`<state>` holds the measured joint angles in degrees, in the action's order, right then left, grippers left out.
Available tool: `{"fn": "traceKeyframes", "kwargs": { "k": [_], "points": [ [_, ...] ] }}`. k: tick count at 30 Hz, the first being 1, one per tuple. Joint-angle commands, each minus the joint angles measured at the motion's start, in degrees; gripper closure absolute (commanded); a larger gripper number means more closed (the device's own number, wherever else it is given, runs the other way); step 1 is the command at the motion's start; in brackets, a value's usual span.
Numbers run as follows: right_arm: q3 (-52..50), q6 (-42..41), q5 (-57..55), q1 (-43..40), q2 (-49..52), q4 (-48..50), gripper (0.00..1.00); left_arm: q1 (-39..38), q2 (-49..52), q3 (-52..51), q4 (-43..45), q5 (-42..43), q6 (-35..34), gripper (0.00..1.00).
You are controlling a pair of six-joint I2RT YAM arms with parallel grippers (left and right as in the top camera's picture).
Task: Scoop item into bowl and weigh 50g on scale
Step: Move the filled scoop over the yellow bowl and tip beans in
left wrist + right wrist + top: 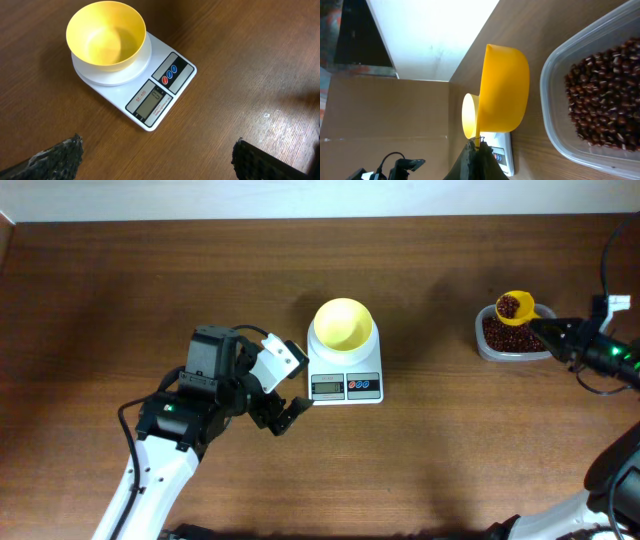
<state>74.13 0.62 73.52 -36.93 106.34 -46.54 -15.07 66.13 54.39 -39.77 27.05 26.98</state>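
The right claw is clenched on the handle of a yellow scoop, whose cup carries a load of dark red-brown beans at the far edge of the clear tub, where the rest of the heap lies. From the right wrist view the cup hangs just beside the tub's rim, with the pale yellow bowl in line beyond it. A wide stretch of bare desk separates the two. The bowl sits empty on the round platform of the white scale, whose display cannot be read from here. At the scale's near left corner the left claw stands released and holds nothing, both fingers well above the casing. The main hazard is likely the crossing. The scoop is pinched only by its thin handle, so it could twist in the grip, and any roll of the wrist would scatter loose beans that run far on smooth wood. At the bowl, a low approach could clip the rim and push the light bowl off centre or off the platform. Tipping the whole load at once could overshoot the 50 g target, since fine grains pour in a rush. If the idle left claw touches the scale, it could falsify the reading.
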Motion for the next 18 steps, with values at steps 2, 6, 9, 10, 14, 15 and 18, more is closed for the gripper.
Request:
{"fn": "traceKeyframes", "kwargs": {
  "k": [2, 6, 9, 10, 14, 15, 18],
  "points": [
    [-0.24, 0.46, 2.82, 5.25, 0.44, -0.07, 0.96, 0.17, 0.13, -0.59, 0.09, 1.03, -0.55, 0.01],
    [-0.24, 0.44, 2.82, 11.96, 0.44, 0.70, 0.96, 0.17, 0.13, -0.59, 0.09, 1.03, -0.52, 0.01],
    [-0.24, 0.42, 2.82, 17.62, 0.44, 1.86, 0.96, 0.17, 0.13, -0.59, 0.09, 1.03, -0.55, 0.01],
    [-0.24, 0.42, 2.82, 18.47, 0.44, 2.05, 0.96, 0.17, 0.13, -0.59, 0.09, 1.03, -0.55, 0.01],
    [-0.24, -4.07, 2.78, 24.68, 0.44, 6.45, 0.96, 0.17, 0.13, -0.59, 0.07, 1.03, -0.55, 0.01],
    [-0.24, -5.75, 2.75, 25.86, 0.44, 8.31, 0.96, 0.17, 0.13, -0.59, 0.09, 1.03, -0.55, 0.01],
    [-0.24, -10.80, 2.12, 29.44, 0.44, 13.94, 0.96, 0.17, 0.13, -0.59, 0.07, 1.03, -0.55, 0.01]
  ]
}}
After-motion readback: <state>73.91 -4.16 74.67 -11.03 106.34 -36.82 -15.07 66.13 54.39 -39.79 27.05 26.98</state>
